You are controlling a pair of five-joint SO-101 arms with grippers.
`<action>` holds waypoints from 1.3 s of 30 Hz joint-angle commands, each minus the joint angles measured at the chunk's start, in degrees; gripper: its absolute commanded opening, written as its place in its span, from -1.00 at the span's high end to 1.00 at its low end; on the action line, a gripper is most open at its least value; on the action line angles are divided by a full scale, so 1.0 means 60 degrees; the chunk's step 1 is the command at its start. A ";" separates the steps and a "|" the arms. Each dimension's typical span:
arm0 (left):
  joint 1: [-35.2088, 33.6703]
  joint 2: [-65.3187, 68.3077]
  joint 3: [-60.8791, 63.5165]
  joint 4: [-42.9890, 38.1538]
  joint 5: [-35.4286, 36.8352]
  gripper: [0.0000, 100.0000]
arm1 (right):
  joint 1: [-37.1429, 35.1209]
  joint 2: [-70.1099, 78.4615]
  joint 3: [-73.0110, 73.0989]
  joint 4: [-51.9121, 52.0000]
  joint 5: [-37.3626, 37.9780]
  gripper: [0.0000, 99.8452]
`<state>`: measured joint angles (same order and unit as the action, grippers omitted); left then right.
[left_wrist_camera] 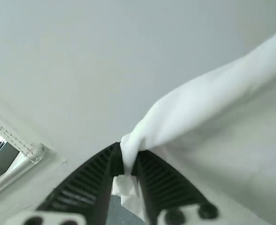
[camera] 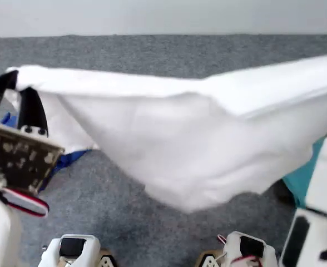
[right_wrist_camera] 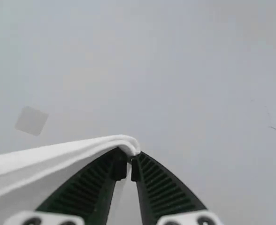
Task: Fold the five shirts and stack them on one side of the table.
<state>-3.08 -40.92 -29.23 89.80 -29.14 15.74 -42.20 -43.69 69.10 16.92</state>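
White shirt: held up off the desk, stretched side to side across the high view, with its top edge taut and its lower part sagging to a rounded point near mid-frame. The grey desk surface is visible above and below it.

High view: the left gripper is at the shirt's left corner, black fingers on either side of the cloth. A white arm body stands at the right edge. The shirt's right end runs out of frame there.

Left wrist view: left gripper, fingers clenched on a bunched corner of the shirt. A tuft of cloth pokes through between them. The cloth trails away against a pale wall.

Right wrist view: right gripper, fingers pinched on a folded edge of the shirt.

Small items, high view: blue fabric on the desk under the shirt's left side, and teal fabric at the right. Cannot tell what either one is.
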 commanded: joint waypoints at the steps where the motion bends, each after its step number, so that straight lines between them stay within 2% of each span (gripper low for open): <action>1: -0.0073 0.0908 -0.1048 -0.0117 0.0190 0.97 | 0.0125 0.1604 -0.1963 0.0755 -0.0103 0.98; 6: 0.0000 0.1758 -0.1751 0.0659 0.0557 0.97 | 0.0139 0.2586 -0.4132 0.1956 -0.0073 0.98; 11: 0.0000 0.1875 -0.1619 0.1407 0.0557 0.97 | 0.0476 0.2513 -0.4410 0.2586 -0.0073 0.98; 19: 0.0000 0.1875 0.0755 0.1421 0.0557 0.97 | 0.1824 0.2513 -0.4396 0.3421 -0.0381 0.98; 28: 0.0015 0.1875 0.2864 0.1407 0.0542 0.97 | 0.1839 0.2498 -0.2725 0.3758 -0.0513 0.98; 33: 0.0015 0.1875 0.5121 0.0381 0.0264 0.97 | 0.0579 0.2513 -0.0864 0.4125 -0.0454 0.98; 39: -0.0029 0.1875 0.7568 -0.1480 0.0264 0.97 | -0.2337 0.2513 0.2579 0.4872 -0.0440 0.98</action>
<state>-3.16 -29.41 11.56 85.58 -26.77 9.67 -27.87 -37.98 96.79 14.64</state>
